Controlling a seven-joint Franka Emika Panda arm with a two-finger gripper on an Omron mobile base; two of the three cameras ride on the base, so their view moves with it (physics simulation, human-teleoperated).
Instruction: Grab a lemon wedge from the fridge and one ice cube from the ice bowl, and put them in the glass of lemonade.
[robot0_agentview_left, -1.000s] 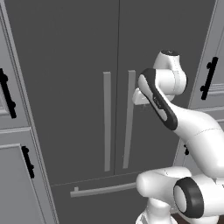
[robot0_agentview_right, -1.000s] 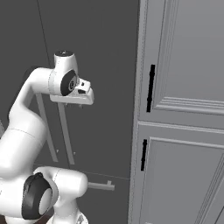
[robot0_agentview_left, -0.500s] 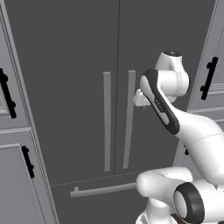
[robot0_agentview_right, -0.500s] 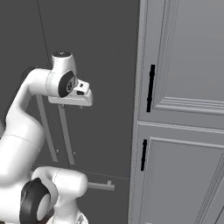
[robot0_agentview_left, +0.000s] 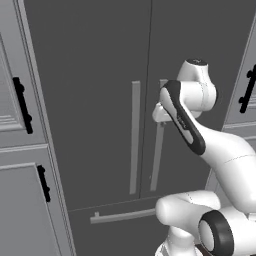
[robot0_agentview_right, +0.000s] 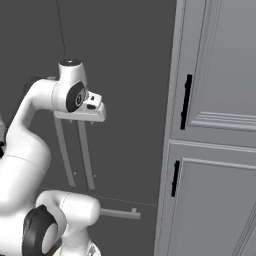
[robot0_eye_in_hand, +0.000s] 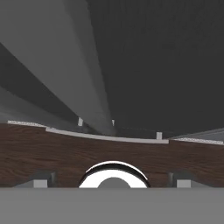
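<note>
arm raised, tool level, fingers open

You see the dark wooden floor running below the fridge, its planks meeting the fridge's bottom drawer bar.

A kitchen is shown. A tall dark grey fridge is flanked by light grey panelled cabinets, and a wood floor is seen.
</note>
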